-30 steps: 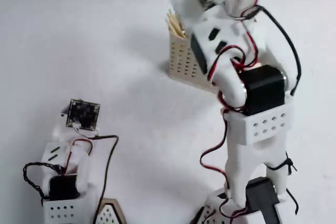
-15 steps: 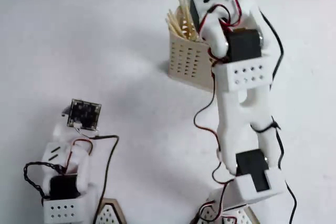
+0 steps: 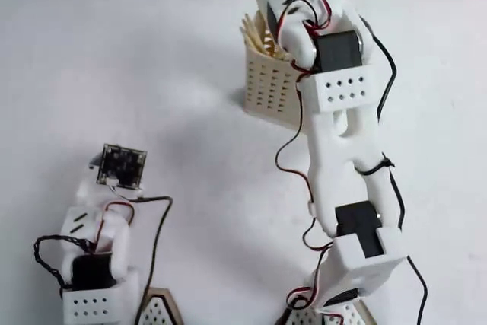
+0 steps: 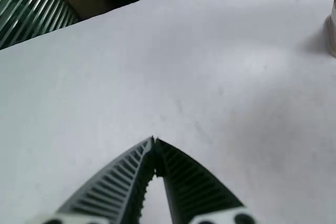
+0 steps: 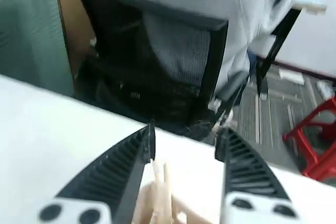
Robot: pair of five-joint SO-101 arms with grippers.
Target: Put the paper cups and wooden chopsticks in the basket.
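The wooden chopsticks stand roughly upright, bunched in the perforated white basket. Just above them hangs the right gripper, fingers spread apart. It is by far the nearer arm. The left gripper, fingers together, sits well away from the basket over the white table. A black office chair stands beyond the basket.

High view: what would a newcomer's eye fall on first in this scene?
The right arm lies stretched across the white table to a perforated basket near the far edge, with wooden chopsticks standing in it. The right gripper hangs open above those chopsticks. The left gripper is shut over bare table.
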